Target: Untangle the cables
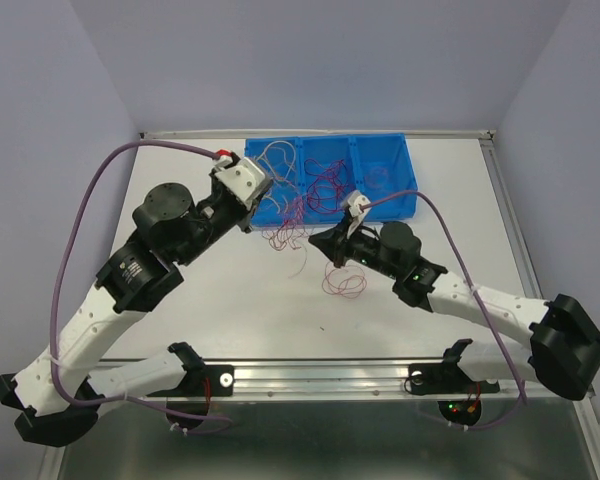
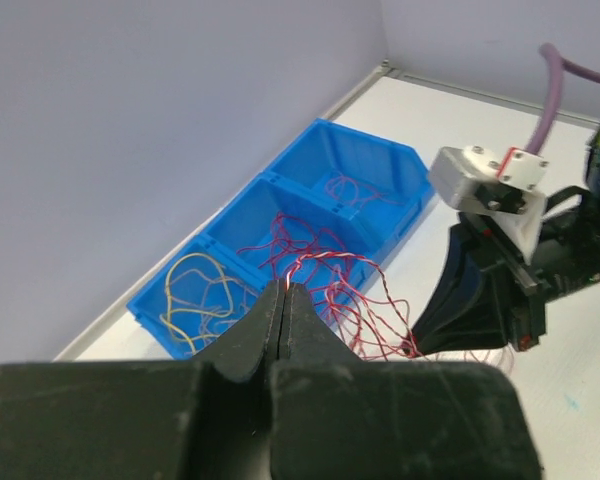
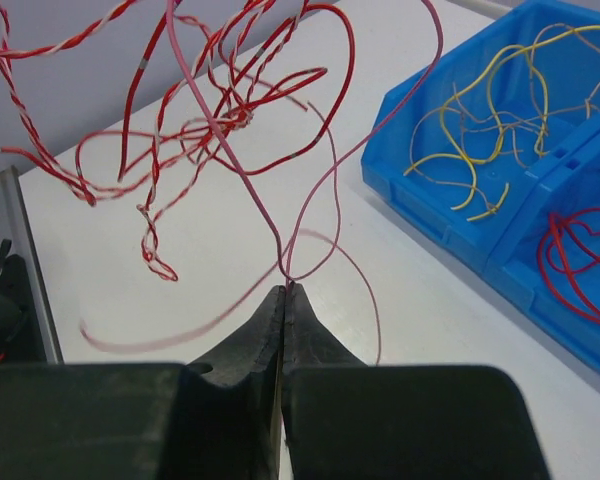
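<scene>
A tangle of dark red and red-white twisted cables (image 1: 285,235) hangs between my two grippers, just in front of the blue bin (image 1: 408,192). My left gripper (image 1: 252,222) is shut on a red-white twisted cable (image 2: 325,258), pinched at its fingertips (image 2: 285,288). My right gripper (image 1: 315,239) is shut on a thin pink cable (image 3: 235,160), held at its tips (image 3: 285,290). The red tangle (image 3: 180,130) hangs above it. A pink loop (image 1: 345,283) lies on the table below the right gripper.
The bin has three compartments. One holds cream-yellow cables (image 2: 195,295), also seen in the right wrist view (image 3: 480,110). The others hold red ones (image 3: 580,260). Walls close in the table's far and side edges. A metal rail (image 1: 320,375) runs along the near edge.
</scene>
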Controlling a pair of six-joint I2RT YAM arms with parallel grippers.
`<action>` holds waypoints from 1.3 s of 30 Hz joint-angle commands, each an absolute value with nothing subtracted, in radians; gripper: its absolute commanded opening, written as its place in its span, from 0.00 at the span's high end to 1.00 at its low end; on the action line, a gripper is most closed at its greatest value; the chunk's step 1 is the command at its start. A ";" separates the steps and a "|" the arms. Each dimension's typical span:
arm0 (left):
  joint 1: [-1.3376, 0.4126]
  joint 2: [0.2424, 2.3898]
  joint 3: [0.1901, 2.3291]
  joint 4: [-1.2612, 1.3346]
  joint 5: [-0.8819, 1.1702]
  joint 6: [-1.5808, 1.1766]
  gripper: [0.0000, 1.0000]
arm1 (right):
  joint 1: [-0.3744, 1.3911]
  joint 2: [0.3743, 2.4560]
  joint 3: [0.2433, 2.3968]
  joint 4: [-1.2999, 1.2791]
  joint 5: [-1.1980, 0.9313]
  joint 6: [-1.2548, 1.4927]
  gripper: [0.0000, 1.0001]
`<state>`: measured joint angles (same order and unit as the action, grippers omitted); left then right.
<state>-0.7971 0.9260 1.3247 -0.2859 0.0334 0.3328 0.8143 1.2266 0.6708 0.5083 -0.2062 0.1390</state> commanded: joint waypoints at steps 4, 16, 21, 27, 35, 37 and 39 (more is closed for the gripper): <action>-0.799 0.861 1.270 -0.103 -0.343 0.357 1.00 | 0.824 1.177 0.663 0.572 -0.080 0.169 1.00; -0.799 0.747 1.233 0.002 -0.608 0.427 1.00 | 0.824 1.046 0.627 0.543 0.138 0.216 0.99; -0.799 0.775 1.250 -0.038 -0.558 0.425 1.00 | 0.824 1.035 0.689 0.462 0.006 0.213 0.99; -0.801 0.795 1.214 -0.023 -0.502 0.405 1.00 | 0.824 1.017 0.699 0.414 0.161 0.229 0.99; -0.801 0.788 1.086 0.043 -0.365 0.351 1.00 | 0.819 1.133 0.889 0.282 0.356 0.184 0.99; -0.799 0.788 1.046 0.069 -0.364 0.342 1.00 | 0.778 1.169 0.925 0.269 0.350 0.199 0.99; -0.799 0.779 1.000 0.092 -0.359 0.341 1.00 | 0.737 1.190 0.980 0.236 0.293 0.218 0.99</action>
